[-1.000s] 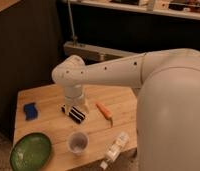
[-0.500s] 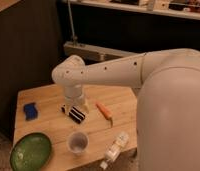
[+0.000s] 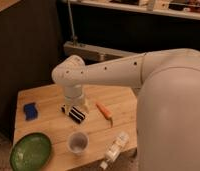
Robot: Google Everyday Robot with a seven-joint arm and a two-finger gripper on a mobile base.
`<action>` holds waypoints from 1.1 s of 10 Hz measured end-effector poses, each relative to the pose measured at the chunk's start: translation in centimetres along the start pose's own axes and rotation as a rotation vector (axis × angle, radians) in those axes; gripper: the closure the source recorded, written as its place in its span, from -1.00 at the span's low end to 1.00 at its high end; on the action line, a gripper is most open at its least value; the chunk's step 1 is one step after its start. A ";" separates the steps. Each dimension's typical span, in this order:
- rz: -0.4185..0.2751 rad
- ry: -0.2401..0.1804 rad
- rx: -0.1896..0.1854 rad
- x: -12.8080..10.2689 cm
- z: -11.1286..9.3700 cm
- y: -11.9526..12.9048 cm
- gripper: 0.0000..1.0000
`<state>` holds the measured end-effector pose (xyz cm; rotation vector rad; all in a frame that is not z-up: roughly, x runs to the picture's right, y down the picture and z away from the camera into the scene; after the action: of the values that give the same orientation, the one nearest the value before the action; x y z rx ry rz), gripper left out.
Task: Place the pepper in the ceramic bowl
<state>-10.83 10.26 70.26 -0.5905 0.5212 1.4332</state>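
Noting the gripper [image 3: 75, 106] low over the table, just left of the pepper [image 3: 104, 110], presumably for pickup, I cannot tell its grip, and the pepper lies on wood well apart from the ceramic bowl [image 3: 30, 151].

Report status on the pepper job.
Gripper low over table, beside striped bar. Pepper on table, ungrasped. Ceramic bowl empty; cup near path.
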 end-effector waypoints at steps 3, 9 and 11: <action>-0.022 -0.073 0.006 -0.3 -1.6 -2.4 -0.30; -0.059 -0.229 0.007 -0.2 -5.3 -11.4 -0.30; -0.061 -0.226 0.004 -0.2 -5.2 -11.2 -0.30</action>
<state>0.44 6.22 67.19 -0.4306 0.3252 1.4195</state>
